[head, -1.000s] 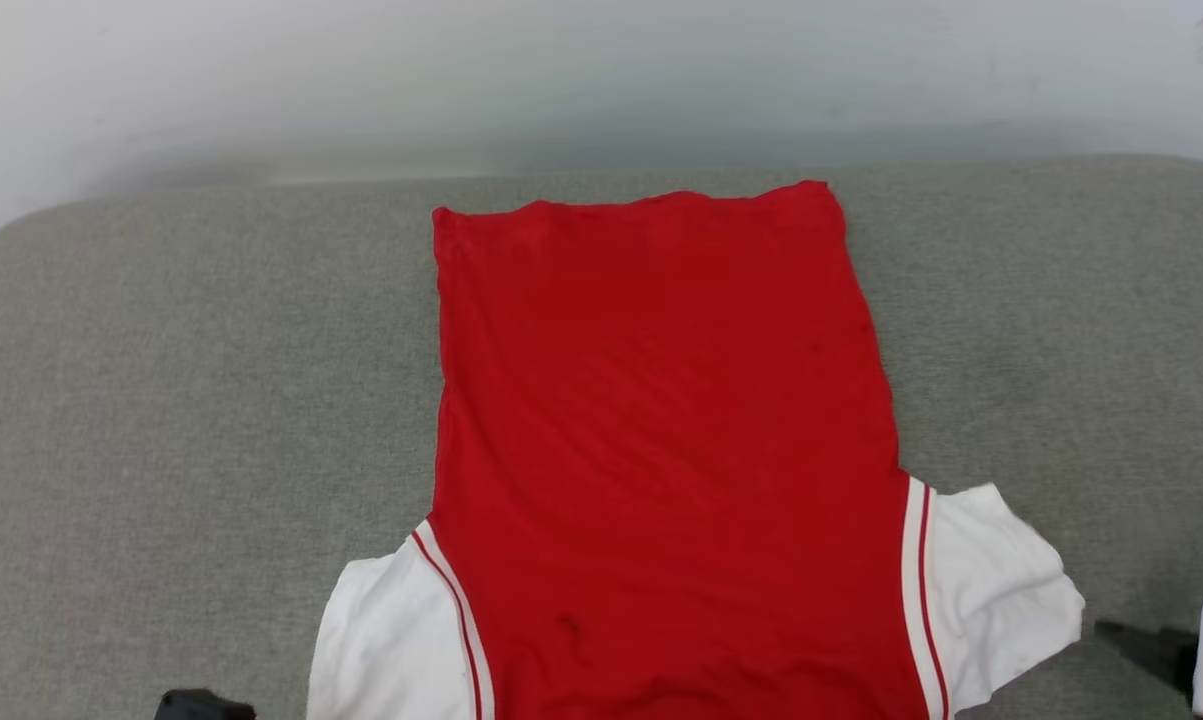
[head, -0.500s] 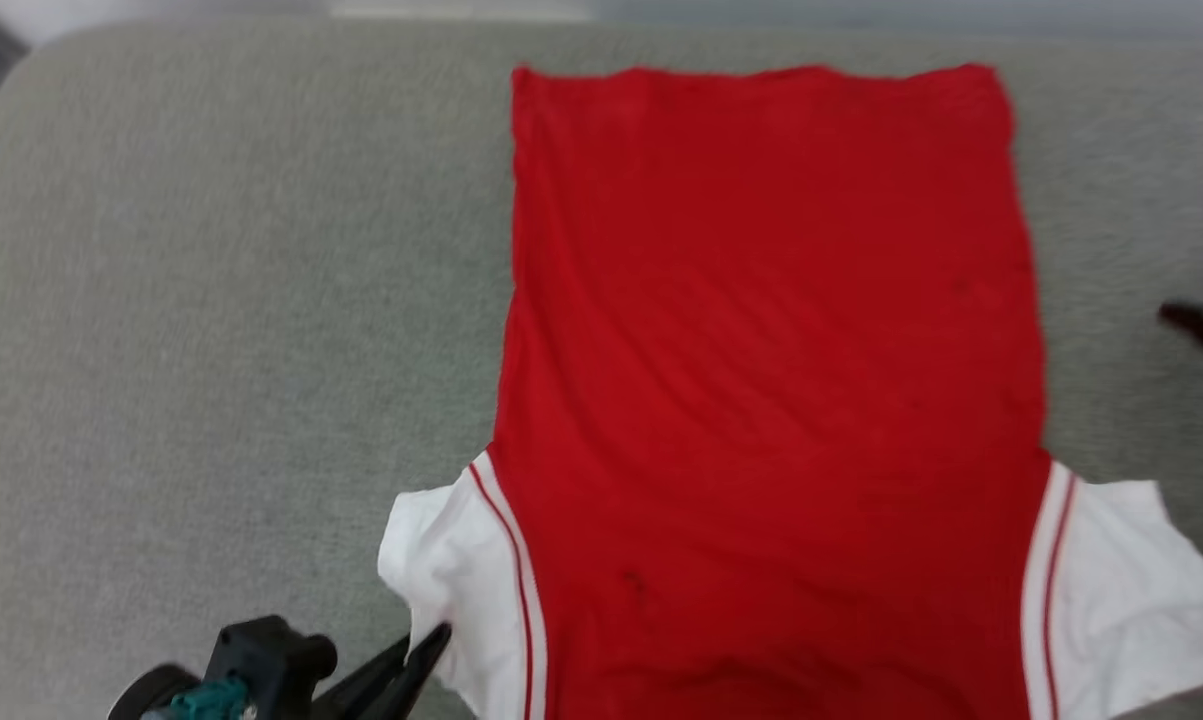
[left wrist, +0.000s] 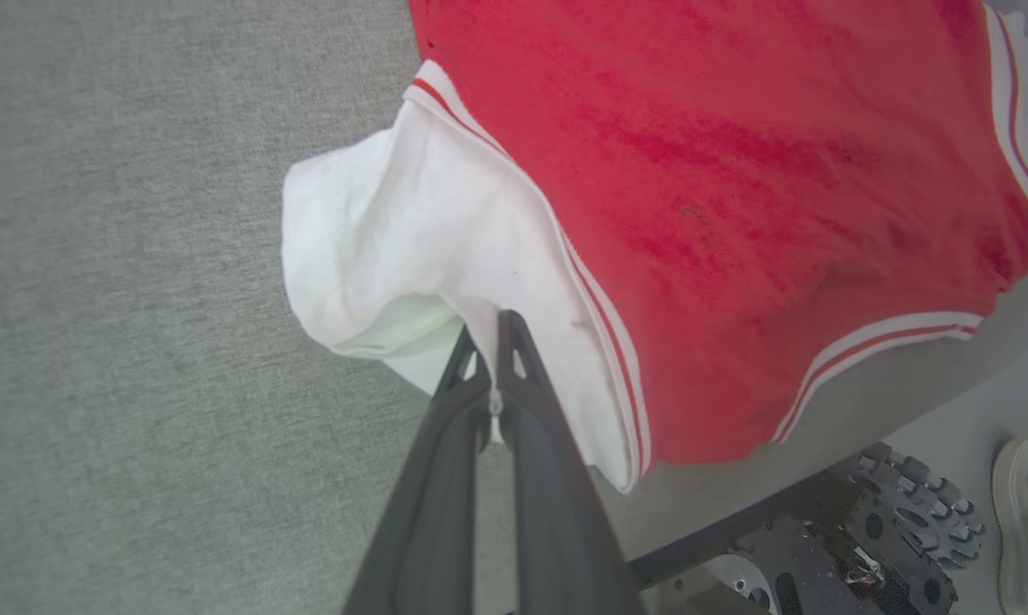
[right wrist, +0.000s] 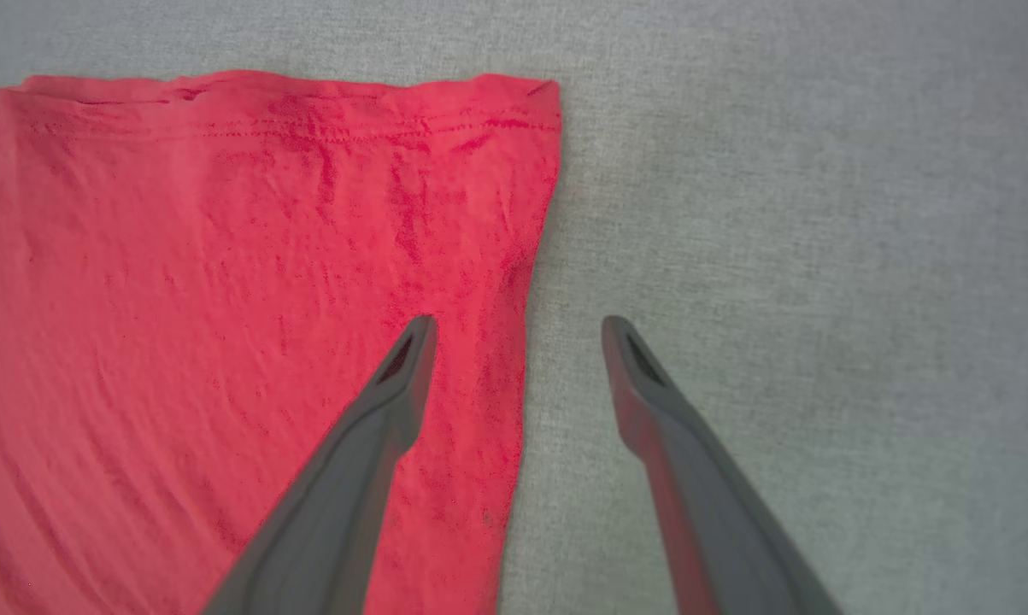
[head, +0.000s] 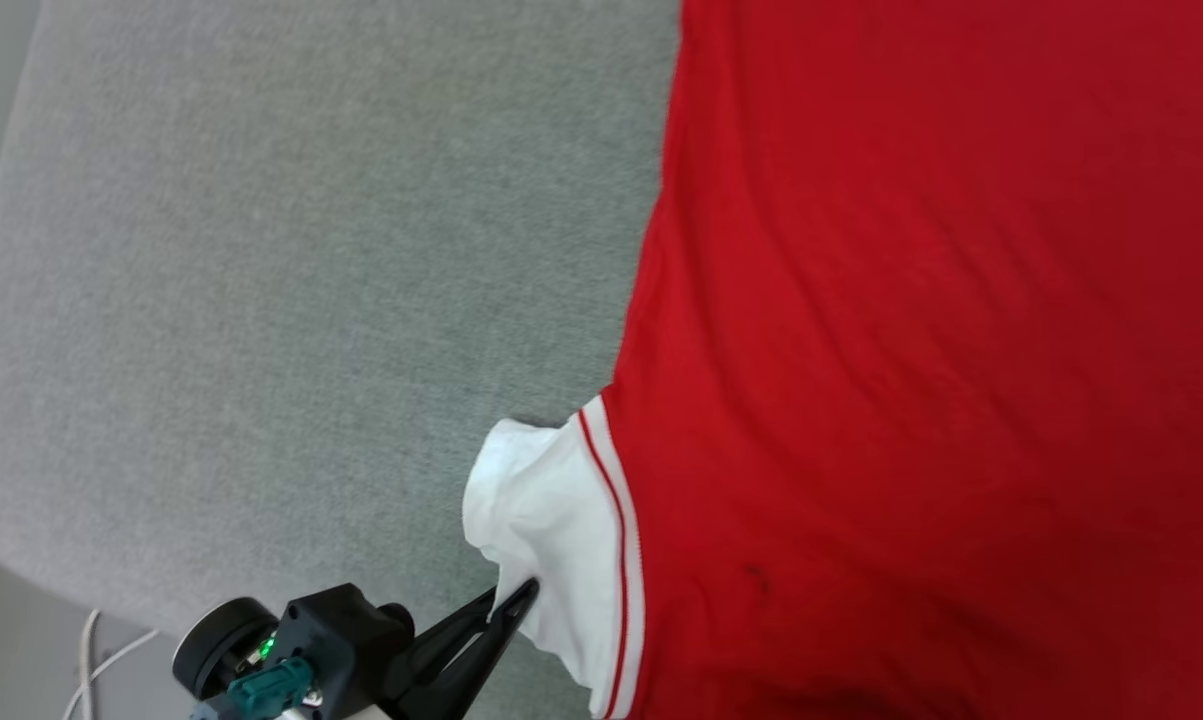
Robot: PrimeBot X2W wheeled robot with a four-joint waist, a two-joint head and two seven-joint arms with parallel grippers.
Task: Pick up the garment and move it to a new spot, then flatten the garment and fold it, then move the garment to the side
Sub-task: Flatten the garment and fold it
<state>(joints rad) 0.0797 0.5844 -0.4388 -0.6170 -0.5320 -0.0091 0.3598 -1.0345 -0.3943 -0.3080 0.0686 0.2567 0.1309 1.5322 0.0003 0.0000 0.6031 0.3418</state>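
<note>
Here, the garment's (head: pixel 911 350) left sleeve (left wrist: pixel 377 239) is clamped by the left end effector (left wrist: pixel 488 329) for folding; the right end effector (right wrist: pixel 519 325) is spread, empty.

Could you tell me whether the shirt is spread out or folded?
Spread out: the shirt lies flat on the grey cushion, its white sleeve sticking out sideways.

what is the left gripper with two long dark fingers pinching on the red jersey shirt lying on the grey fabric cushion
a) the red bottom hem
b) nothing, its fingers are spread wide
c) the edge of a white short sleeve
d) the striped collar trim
c: in the left wrist view the left gripper is shut, with the edge of the white sleeve of the red jersey shirt caught between its fingers.
</note>
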